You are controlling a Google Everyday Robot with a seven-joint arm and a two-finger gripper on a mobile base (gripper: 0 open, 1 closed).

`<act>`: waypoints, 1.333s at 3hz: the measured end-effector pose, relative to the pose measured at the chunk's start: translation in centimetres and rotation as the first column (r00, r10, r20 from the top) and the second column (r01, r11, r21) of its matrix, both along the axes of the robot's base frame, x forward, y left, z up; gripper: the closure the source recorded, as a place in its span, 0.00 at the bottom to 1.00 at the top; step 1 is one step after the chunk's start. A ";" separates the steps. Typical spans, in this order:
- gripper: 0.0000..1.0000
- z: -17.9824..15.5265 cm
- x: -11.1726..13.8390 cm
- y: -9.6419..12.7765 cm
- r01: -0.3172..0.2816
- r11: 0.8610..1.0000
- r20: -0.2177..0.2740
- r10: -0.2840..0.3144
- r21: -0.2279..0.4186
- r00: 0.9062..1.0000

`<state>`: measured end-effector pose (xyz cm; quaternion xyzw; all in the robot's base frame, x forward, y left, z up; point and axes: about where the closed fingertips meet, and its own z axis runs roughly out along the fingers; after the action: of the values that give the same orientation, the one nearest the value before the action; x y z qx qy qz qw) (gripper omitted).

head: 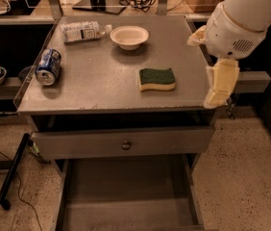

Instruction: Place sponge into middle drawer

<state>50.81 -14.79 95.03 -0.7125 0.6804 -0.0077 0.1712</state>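
Observation:
The sponge, dark green on top of yellow foam, lies flat on the grey cabinet top, right of centre near the front edge. The gripper, cream-coloured under a large white arm, hangs at the cabinet's right edge. It is just right of the sponge and apart from it, and it holds nothing. The middle drawer is pulled out below, a wide grey tray with a bare floor and low side walls.
A white bowl and a lying plastic bottle are at the back of the top. A blue can lies at the left edge. A grey drawer front with a round knob sits above the open tray. A speckled floor lies to the right.

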 end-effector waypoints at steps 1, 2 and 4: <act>0.00 -1.5 2.5 1.4 -0.023 0.999 -0.008 0.023 0.035 1.000; 0.00 -3.2 5.3 3.5 -0.060 0.997 -0.032 0.062 0.053 0.998; 0.00 -5.6 8.2 6.0 -0.103 0.991 -0.061 0.108 0.089 0.992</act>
<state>59.05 -8.79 89.47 -0.7393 0.6468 0.0537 0.1793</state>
